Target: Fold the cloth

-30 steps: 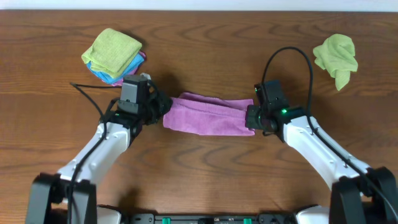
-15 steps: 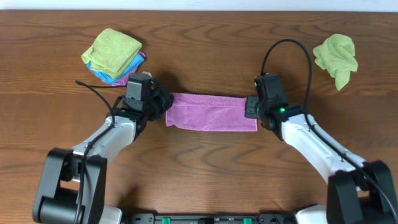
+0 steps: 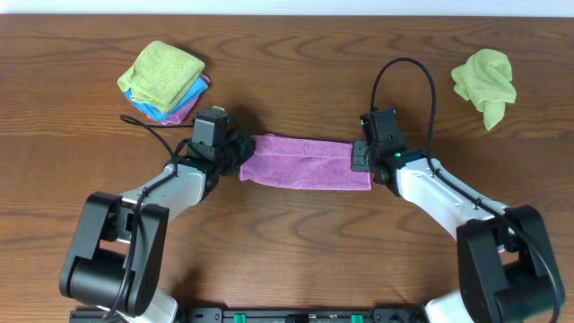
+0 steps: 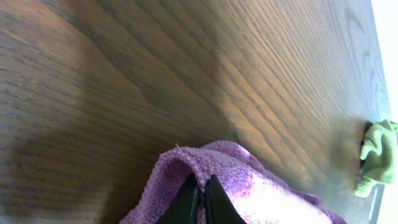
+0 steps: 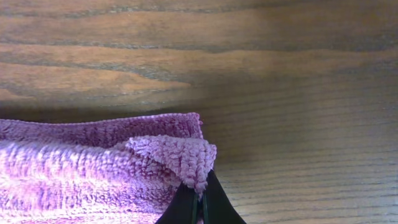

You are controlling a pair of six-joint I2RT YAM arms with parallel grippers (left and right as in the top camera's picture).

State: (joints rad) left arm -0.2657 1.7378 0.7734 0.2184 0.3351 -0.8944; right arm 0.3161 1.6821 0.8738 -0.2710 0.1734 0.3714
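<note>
The purple cloth (image 3: pixel 305 162) lies as a long folded strip across the middle of the table. At its left end my left gripper (image 3: pixel 240 156) is shut on a pinched fold of the cloth (image 4: pixel 205 171), the black fingers (image 4: pixel 186 202) pressed together on the fabric. At the right end my right gripper (image 3: pixel 359 157) is also shut, pinching a raised corner of the cloth (image 5: pixel 174 155) between its dark fingertips (image 5: pixel 214 205). Both ends sit slightly lifted off the wood.
A stack of folded cloths (image 3: pixel 163 79), light green on top of blue, sits at the back left. A crumpled light green cloth (image 3: pixel 485 82) lies at the back right, also visible at the edge of the left wrist view (image 4: pixel 378 155). Black cables arc over both arms.
Both grippers have lowered the cloth's ends a little, and the strip now lies flatter. Both arms came down a little.
</note>
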